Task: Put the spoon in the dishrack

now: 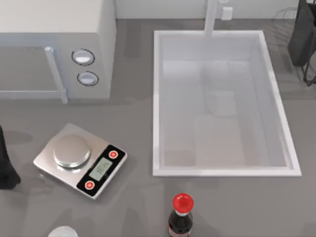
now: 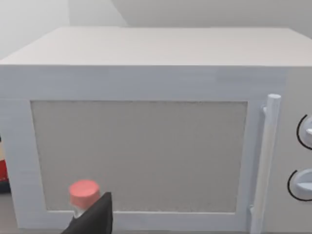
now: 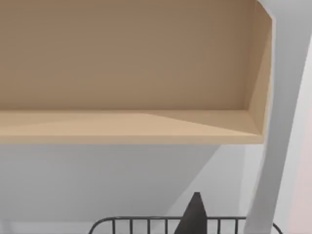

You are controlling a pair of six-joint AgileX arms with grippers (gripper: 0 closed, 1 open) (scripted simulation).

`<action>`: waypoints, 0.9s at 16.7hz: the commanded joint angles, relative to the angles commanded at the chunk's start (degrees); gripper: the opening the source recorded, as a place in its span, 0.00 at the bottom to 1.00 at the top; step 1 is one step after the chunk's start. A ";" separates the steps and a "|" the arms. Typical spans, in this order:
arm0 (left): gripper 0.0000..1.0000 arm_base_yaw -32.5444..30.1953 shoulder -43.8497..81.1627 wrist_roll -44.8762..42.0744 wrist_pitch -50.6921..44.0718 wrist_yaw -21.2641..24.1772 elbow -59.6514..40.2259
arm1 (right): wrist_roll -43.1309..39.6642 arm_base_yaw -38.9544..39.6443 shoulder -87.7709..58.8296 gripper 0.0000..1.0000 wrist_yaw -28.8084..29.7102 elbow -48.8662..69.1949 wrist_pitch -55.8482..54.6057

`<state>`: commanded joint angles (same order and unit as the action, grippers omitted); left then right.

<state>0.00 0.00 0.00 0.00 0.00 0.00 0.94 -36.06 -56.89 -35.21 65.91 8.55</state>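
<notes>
A bottle's red-pink cap (image 2: 84,192), on a short length of white neck, stands against a dark finger (image 2: 95,219) of my left gripper, which is in front of the microwave door. The rest of the bottle is hidden. My left arm (image 1: 6,163) is at the table's far left edge. The dishrack (image 1: 288,14) shows as thin dark wires at the back right corner, and its wire rim (image 3: 146,224) appears just below my right gripper (image 3: 195,217). My right arm (image 1: 302,34) hangs over the dishrack.
A white microwave (image 1: 54,44) fills the back left. The white sink basin (image 1: 158,98) takes up the middle, with its tap (image 1: 212,17) behind. A steel kitchen scale (image 1: 79,159) sits front left, a red-capped dark bottle (image 1: 181,217) front centre, and a white round object (image 1: 63,232) at the front edge.
</notes>
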 joint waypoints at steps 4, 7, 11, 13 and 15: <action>1.00 0.00 0.00 0.00 0.00 0.00 0.00 | 0.07 1.43 -3.84 0.00 1.13 -0.19 -3.79; 1.00 0.00 0.00 0.00 0.00 0.00 0.00 | 0.12 4.21 -12.35 0.00 4.05 -1.17 -12.75; 1.00 0.00 0.00 0.00 0.00 0.00 0.00 | -0.14 9.40 -27.12 0.00 9.73 -4.07 -31.27; 1.00 0.00 0.00 0.00 0.00 0.00 0.00 | -0.25 12.23 -34.00 0.00 12.76 -5.83 -40.63; 1.00 0.00 0.00 0.00 0.00 0.00 0.00 | -0.24 14.89 -39.59 0.00 15.58 -7.51 -47.93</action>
<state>0.00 0.00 0.00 0.00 0.00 0.00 0.70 -21.18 -96.48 -19.64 58.40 -39.38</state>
